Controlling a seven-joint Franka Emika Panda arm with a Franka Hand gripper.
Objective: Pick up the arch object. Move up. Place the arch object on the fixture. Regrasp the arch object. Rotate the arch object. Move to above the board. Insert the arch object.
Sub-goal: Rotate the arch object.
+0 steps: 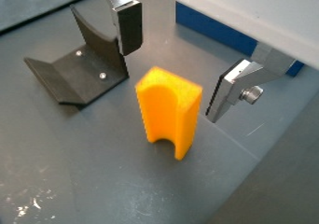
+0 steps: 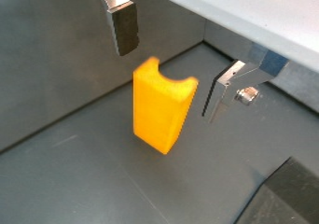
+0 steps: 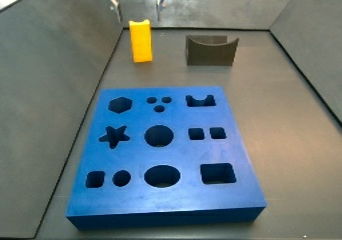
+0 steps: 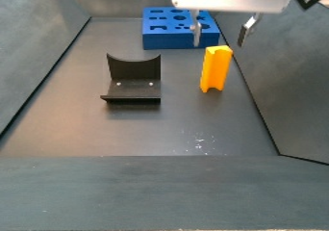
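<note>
The yellow-orange arch object (image 3: 140, 41) stands upright on the dark floor, its notch showing at one end in a wrist view (image 2: 162, 106). My gripper (image 1: 178, 58) hangs open just above it, one finger on each side and clear of the block, with nothing held. From the side, the gripper (image 4: 221, 31) sits above the arch object (image 4: 216, 68). The fixture (image 4: 131, 79), a dark block with a dip in its top, stands apart beside the piece and also appears in a wrist view (image 1: 77, 64). The blue board (image 3: 167, 149) with its shaped holes lies flat further away.
Grey walls enclose the floor on all sides (image 3: 80, 44). The board's edge (image 1: 218, 32) shows just behind the fingers in a wrist view. Bare floor (image 4: 154, 129) lies in front of the fixture and the arch object.
</note>
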